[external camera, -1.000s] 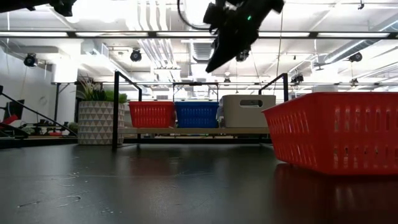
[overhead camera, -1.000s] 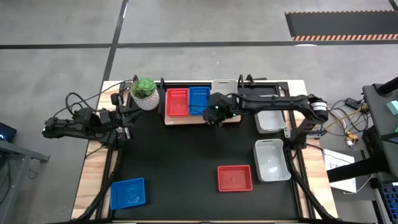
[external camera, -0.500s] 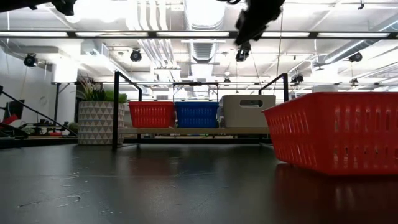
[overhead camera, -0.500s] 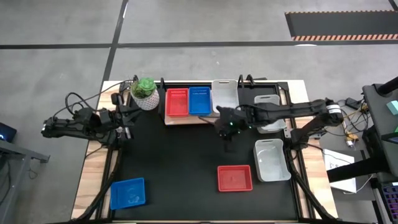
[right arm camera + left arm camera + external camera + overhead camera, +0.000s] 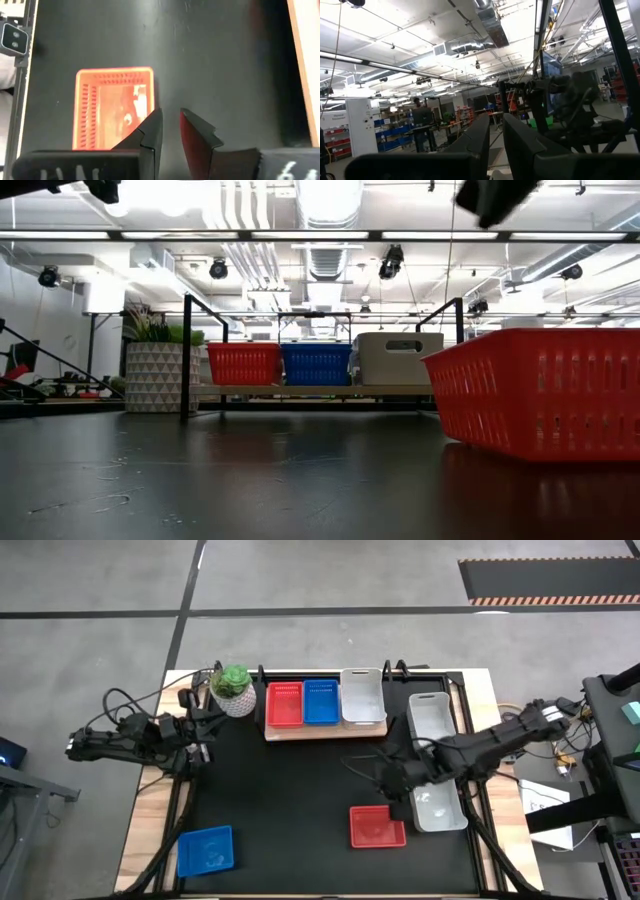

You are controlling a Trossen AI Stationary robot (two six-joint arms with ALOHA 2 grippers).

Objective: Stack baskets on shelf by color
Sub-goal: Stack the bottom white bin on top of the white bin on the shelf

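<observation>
On the light-wood shelf (image 5: 325, 730) at the table's far edge, a red basket (image 5: 285, 704), a blue one (image 5: 321, 702) and a whitish-grey one (image 5: 362, 697) sit side by side on their bottoms. A loose red basket (image 5: 378, 827) rests on the black tabletop near the front; it also shows in the right wrist view (image 5: 114, 107). My right gripper (image 5: 392, 780) hangs above the table just beyond that basket, fingers apart and holding nothing (image 5: 171, 117). My left gripper (image 5: 205, 730) waits, shut, by the table's left edge.
Two more whitish-grey baskets (image 5: 432, 718) (image 5: 437, 802) lie along the table's right side, the nearer one close beside the loose red basket. A blue basket (image 5: 205, 850) sits at the near left corner. A potted plant (image 5: 233, 688) stands left of the shelf.
My right gripper has moved from above the shelf, by the blue and whitish-grey baskets, toward the table's near edge and somewhat right, ending just beyond the loose red basket. The baskets have stayed where they were.
</observation>
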